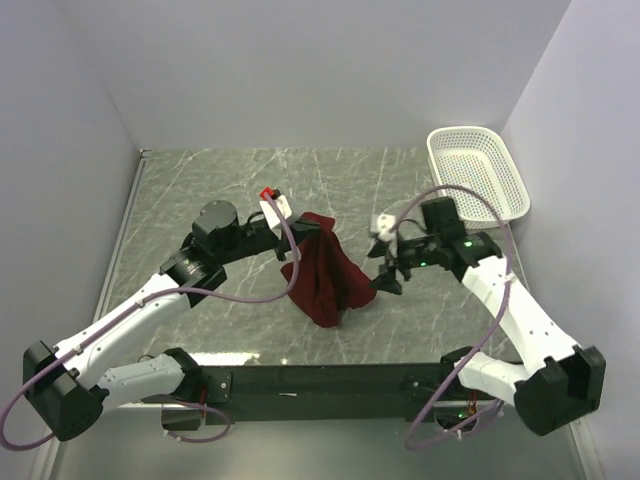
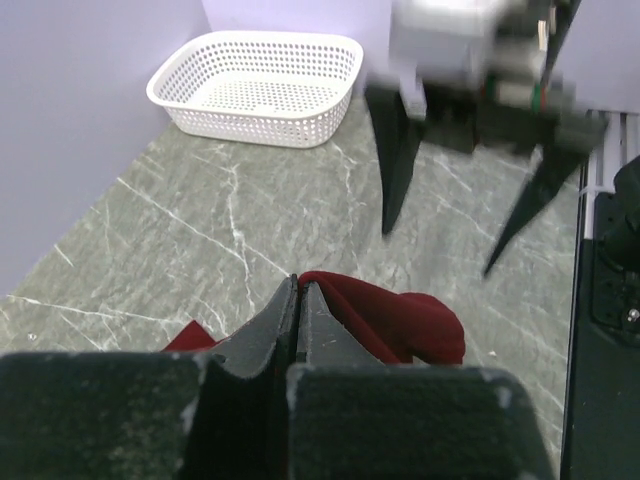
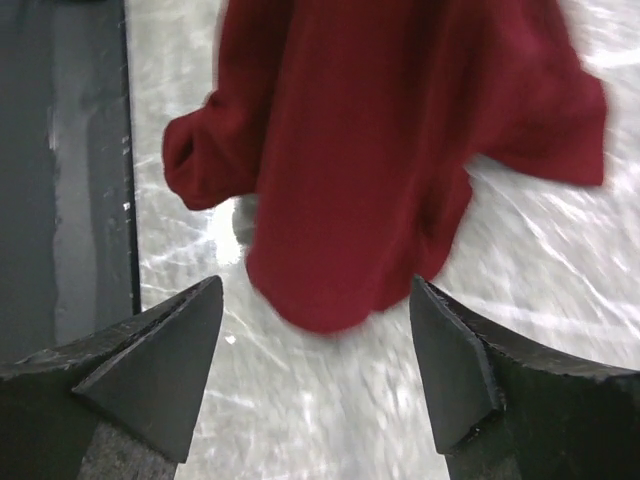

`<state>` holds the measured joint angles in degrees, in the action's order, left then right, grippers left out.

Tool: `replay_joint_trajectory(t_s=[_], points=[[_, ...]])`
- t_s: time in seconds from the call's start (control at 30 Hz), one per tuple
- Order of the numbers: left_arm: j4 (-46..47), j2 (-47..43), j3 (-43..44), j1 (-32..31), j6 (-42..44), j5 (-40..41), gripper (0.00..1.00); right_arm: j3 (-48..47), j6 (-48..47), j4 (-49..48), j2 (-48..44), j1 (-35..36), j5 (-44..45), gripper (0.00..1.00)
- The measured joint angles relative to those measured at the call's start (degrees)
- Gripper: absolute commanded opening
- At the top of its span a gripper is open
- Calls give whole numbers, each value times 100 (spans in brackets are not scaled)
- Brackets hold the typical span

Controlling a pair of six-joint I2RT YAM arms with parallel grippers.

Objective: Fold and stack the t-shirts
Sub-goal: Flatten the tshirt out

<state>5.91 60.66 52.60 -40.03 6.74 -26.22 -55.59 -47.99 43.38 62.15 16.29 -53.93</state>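
A maroon t-shirt [image 1: 322,268] hangs bunched over the middle of the marble table, its lower part clear of the surface. My left gripper [image 1: 303,226] is shut on the shirt's top edge; in the left wrist view the jaws [image 2: 297,283] pinch red cloth [image 2: 400,318]. The right gripper [image 1: 385,272] stands open just right of the shirt, nothing between its fingers. In the right wrist view the hanging shirt [image 3: 380,150] fills the space ahead of the gripper [image 3: 316,295], and the two fingertips stand wide apart.
A white perforated basket [image 1: 477,170] sits at the back right corner, also in the left wrist view as the basket [image 2: 258,87]. Pale walls close the table at back and sides. A dark rail [image 1: 320,382] runs along the near edge between the arm bases.
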Motion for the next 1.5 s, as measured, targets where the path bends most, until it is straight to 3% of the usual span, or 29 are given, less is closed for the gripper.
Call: replay_joint_trajectory(t_s=[0.17,0.27,0.3,0.4,0.6,0.7,0.8,0.97,1.1,1.3,1.5], points=[[2,-96,0,15,-61,61,1,380,621,-669,170,1303,1016,82],[-39,-105,0,22,-61,79,1,466,1176,-1176,249,1711,1698,69],[-79,-122,0,22,-61,105,1,457,1346,-1379,304,1784,1897,48],[-151,-232,0,28,-48,210,1,358,1672,-1690,535,1869,2326,0],[-579,-772,-15,72,15,636,1,-387,1556,-938,640,1825,2739,0],[-732,-1161,20,116,114,1029,1,-1582,1244,-258,433,1530,2728,0],[-684,-1471,269,120,153,1296,1,-3515,1167,59,363,1231,2594,0],[140,-1661,1226,28,68,1032,1,-5764,1473,264,402,1235,1434,0],[509,-1547,2107,-13,-105,501,1,-6996,2192,310,686,734,153,0],[540,-1049,2905,-15,-289,160,1,-7318,3062,177,748,269,-1346,0],[645,-708,2800,-15,-293,256,1,-6863,3668,-201,564,249,-2179,0]])
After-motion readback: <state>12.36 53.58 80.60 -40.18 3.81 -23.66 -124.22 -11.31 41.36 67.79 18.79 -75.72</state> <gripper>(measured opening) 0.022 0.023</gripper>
